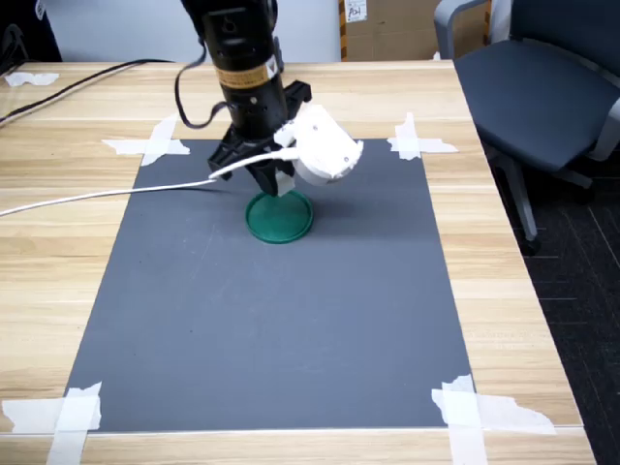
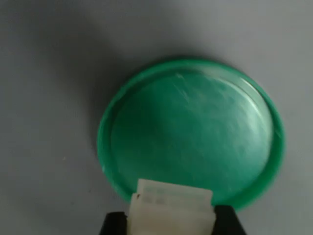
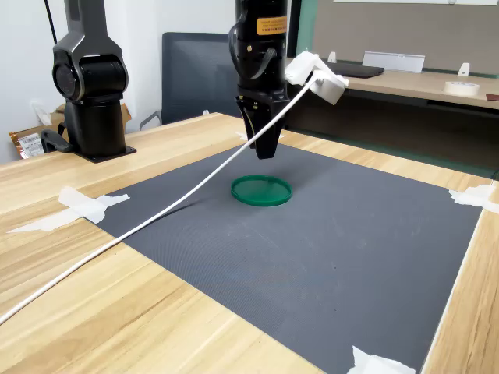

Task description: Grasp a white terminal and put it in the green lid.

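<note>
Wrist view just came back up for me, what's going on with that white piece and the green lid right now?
The arm's hand is shut on the white terminal, carrying it above the green lid. In the wrist view the terminal sits over the lid's near rim, not yet released. The lid lies flat and empty on the dark grey mat in both exterior views, with the hand hanging clear above it in the second exterior view. The terminal is not yet in the lid.

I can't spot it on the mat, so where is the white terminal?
In the wrist view the terminal is clamped in the gripper, above the near rim of the green lid.
</note>
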You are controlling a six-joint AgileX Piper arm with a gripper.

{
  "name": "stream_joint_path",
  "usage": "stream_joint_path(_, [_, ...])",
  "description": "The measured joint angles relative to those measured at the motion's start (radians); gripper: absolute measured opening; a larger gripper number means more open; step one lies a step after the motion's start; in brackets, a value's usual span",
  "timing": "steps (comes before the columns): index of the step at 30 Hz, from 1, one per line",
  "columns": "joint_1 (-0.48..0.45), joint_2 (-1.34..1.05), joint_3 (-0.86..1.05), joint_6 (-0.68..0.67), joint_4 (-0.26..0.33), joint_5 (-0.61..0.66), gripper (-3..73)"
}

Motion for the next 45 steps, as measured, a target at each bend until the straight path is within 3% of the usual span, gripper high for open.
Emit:
stream_joint_path(11, [0.005,0.076,-0.005,0.001,-0.06,-0.054,30.0])
stream_joint_path(27, [0.005,0.077,-0.008,0.002,-0.07,-0.029,30.2])
stream_joint_path(36, [0.005,0.072,-0.008,0.013,-0.067,-0.03,44.5])
stream_joint_path(45, [0.005,0.003,0.019,0.017,-0.058,-0.07,46.3])
